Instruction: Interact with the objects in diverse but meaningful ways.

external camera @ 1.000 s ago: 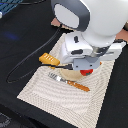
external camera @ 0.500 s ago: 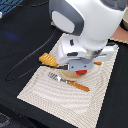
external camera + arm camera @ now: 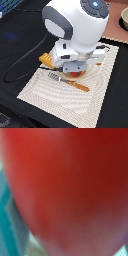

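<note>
A large white robot arm (image 3: 75,25) leans low over a pale striped mat (image 3: 95,102) lying on a dark surface (image 3: 20,40). Its hand (image 3: 75,71) is pressed down over a red tomato (image 3: 76,75), of which only a sliver shows beneath the arm; the fingers are closed on it. In the wrist view the tomato fills nearly the whole picture as a blurred red mass. A golden-yellow bread loaf (image 3: 45,58) peeks out beside the arm toward the exterior view's left. An orange-handled fork (image 3: 70,82) lies on the mat just in front of the tomato.
</note>
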Controlling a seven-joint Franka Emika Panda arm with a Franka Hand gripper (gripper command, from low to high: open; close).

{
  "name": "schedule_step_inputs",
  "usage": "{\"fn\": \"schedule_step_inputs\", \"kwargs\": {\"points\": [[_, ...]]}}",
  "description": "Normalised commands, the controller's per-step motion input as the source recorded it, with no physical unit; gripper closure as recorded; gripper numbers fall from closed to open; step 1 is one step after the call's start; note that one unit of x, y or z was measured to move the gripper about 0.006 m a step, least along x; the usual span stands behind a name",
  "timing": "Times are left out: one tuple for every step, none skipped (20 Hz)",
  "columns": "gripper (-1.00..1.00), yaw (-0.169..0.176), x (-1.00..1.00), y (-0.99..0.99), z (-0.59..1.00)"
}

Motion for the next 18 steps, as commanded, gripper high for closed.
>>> {"fn": "schedule_step_inputs", "kwargs": {"points": [[-1.0, 0.0, -0.5, 0.38, 1.0], [-1.0, 0.0, -0.5, 0.38, 1.0], [-1.0, 0.0, -0.49, 0.37, 1.0], [-1.0, 0.0, -0.47, 0.37, 1.0], [-1.0, 0.0, -0.46, 0.34, 1.0], [-1.0, 0.0, -0.45, 0.34, 1.0], [-1.0, 0.009, -0.54, 0.31, 0.97], [-1.0, 0.018, -0.53, 0.29, 0.9], [-1.0, 0.023, -0.5, 0.33, 0.9], [-1.0, 0.023, -0.52, 0.34, 0.91], [-1.0, 0.024, -0.5, 0.35, 0.9], [-1.0, 0.024, -0.52, 0.35, 0.87], [-1.0, 0.024, -0.51, 0.35, 0.83], [-1.0, 0.025, -0.49, 0.35, 0.76], [-1.0, 0.023, -0.48, 0.34, 0.65], [-1.0, 0.025, -0.43, 0.32, 0.59], [-1.0, 0.014, -0.42, 0.31, 0.52], [-1.0, 0.01, -0.39, 0.32, 0.63]]}}
